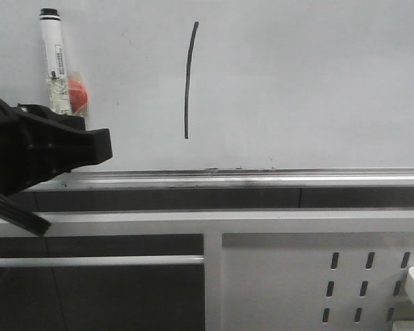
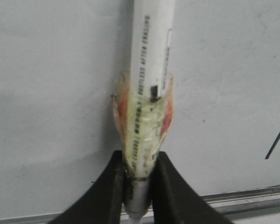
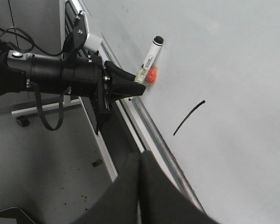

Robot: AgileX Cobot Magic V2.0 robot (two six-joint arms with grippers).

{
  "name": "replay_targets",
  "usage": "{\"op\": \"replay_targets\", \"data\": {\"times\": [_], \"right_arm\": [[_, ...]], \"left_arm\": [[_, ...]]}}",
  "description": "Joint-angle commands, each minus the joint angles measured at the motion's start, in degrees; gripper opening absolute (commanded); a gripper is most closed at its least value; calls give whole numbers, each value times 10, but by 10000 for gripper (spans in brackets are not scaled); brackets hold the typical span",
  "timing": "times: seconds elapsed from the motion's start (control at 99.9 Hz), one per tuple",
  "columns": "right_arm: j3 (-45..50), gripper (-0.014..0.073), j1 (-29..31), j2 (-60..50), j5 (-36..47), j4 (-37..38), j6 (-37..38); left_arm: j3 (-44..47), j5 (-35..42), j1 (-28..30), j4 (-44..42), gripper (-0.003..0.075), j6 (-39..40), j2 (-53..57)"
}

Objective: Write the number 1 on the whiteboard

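1. Left gripper (image 2: 139, 179) clamped on the marker (image 1: 54, 58), which stands upright with its cap end up.
2. Right gripper (image 3: 140, 186): fingers pressed together, holding nothing.
3. Number 1 (image 1: 189, 79) drawn on the whiteboard (image 1: 317, 83), right of the marker and above the tray rail (image 1: 262, 176).

- Number 1 (image 1: 188, 79): I read one dark, near-vertical stroke, slight curve at top, hand-drawn on the whiteboard (image 1: 317, 83); only legible sign on it.
- Marker (image 2: 151, 70): small black print runs lengthwise down the white barrel; in left wrist view I make out approx. "…AFTER ERASING", rest too blurred.
- Same marker, front view: label w/ dark print block on barrel, too small for me to read.
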State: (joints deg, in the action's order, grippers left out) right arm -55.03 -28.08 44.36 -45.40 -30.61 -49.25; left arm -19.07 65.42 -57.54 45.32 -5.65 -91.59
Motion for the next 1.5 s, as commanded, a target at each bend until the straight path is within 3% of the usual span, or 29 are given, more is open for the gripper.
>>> {"op": "replay_targets", "data": {"times": [0.0,0.17,0.44,0.53,1.131,1.251,1.411,1.491], "right_arm": [[-15,-61,4,-1,33,-9,-1],[-15,-61,4,-1,19,-9,-1],[-15,-61,4,-1,14,-8,-1],[-15,-61,4,-1,14,-8,-1],[-15,-61,4,-1,17,-1,-1],[-15,-61,4,-5,10,-1,0],[33,-57,4,-65,61,-1,6],[82,-57,4,-116,115,-1,25]], "left_arm": [[-12,126,4,-8,-19,6,11],[-12,126,4,-8,6,6,11],[-12,126,4,-15,246,6,11],[-12,126,4,-19,288,6,11],[51,126,-12,-38,289,4,73],[76,126,-31,-40,255,2,99],[114,126,-59,-82,-14,-26,128],[133,126,-66,-97,-20,-36,138]]}}
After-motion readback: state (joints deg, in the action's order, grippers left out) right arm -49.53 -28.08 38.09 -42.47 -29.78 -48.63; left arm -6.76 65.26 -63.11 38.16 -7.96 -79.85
